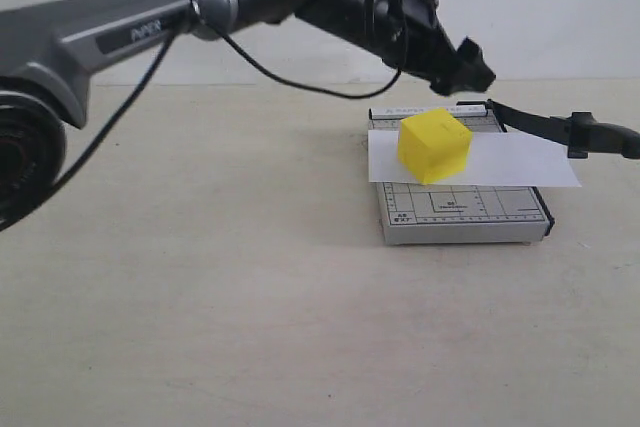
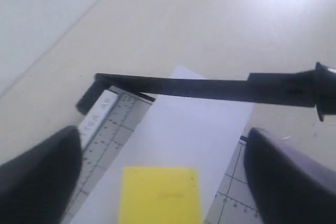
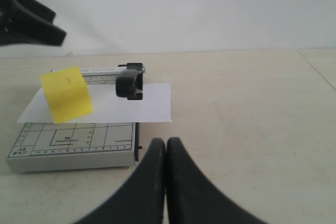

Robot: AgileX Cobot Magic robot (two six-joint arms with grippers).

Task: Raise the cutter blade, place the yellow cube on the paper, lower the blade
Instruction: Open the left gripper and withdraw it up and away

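Observation:
The yellow cube [image 1: 434, 145] rests on the white paper [image 1: 500, 162], which lies across the grey gridded trimmer [image 1: 465, 214]. The cutter blade [image 1: 540, 124] is raised, slanting up to the right with its thick handle [image 1: 600, 135] in the air. My left gripper [image 1: 476, 65] hovers open just above and behind the cube, touching nothing; from its wrist I see the cube [image 2: 160, 195] below the spread fingers [image 2: 283, 177] and the blade [image 2: 210, 87] beyond. My right gripper [image 3: 166, 148] is shut and empty, raised above the table near the trimmer's [image 3: 68, 150] right end, facing the cube [image 3: 65, 94].
The left arm [image 1: 130, 32] stretches across the upper left with a loose black cable [image 1: 290, 82] hanging under it. A pale wall stands behind the beige tabletop [image 1: 220, 297]. The blade's handle end [image 3: 130, 81] juts toward the right wrist camera.

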